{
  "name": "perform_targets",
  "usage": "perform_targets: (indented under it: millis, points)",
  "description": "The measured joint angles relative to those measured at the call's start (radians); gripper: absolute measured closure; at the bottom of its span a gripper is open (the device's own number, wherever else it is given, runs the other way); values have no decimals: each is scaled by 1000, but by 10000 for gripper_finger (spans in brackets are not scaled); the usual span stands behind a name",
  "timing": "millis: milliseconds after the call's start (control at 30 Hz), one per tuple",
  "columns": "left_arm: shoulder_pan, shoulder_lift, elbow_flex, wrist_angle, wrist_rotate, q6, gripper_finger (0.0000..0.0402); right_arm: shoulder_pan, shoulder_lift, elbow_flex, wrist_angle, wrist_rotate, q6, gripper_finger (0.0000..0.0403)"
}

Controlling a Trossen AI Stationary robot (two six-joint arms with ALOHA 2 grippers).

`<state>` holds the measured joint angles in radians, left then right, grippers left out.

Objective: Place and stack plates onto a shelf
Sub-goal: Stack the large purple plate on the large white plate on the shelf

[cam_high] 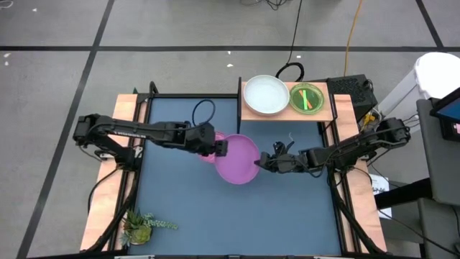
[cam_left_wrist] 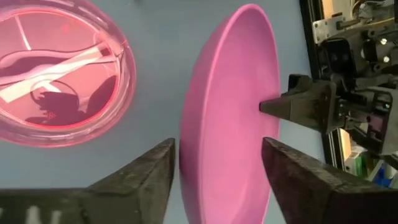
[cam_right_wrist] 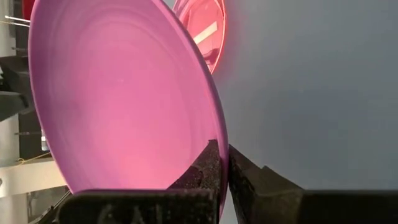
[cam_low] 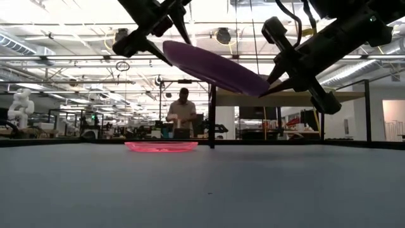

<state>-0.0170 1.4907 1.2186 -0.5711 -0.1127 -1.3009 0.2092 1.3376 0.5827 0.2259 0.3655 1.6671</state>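
The purple plate (cam_high: 238, 159) is pinched at its rim by the right gripper (cam_high: 260, 162); the spread left gripper's (cam_high: 222, 147) fingers straddle the opposite rim.

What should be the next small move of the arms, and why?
Probably the left gripper should close on the purple plate's rim. The right gripper is shut on its rim, holding it above the table, while the left fingers stand open around the opposite edge.

You saw the purple plate (cam_high: 238, 159) lifted above the table, tilted. The translucent pink plate (cam_low: 161, 146) lay flat on the table under it. On the shelf (cam_high: 327, 114), the white-blue plate (cam_high: 266, 95) and the green plate (cam_high: 307, 98) sat side by side.
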Motion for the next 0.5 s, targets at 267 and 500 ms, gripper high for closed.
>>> perform_targets:
  millis: [267, 500]
  points:
    - [0, -1, 0, -13, -13, 7, 260, 0, 0, 0, 1, 1, -10, 402]
    - [0, -1, 0, -15, -17, 32, 323, 0, -1, 0, 1, 6, -29, 400]
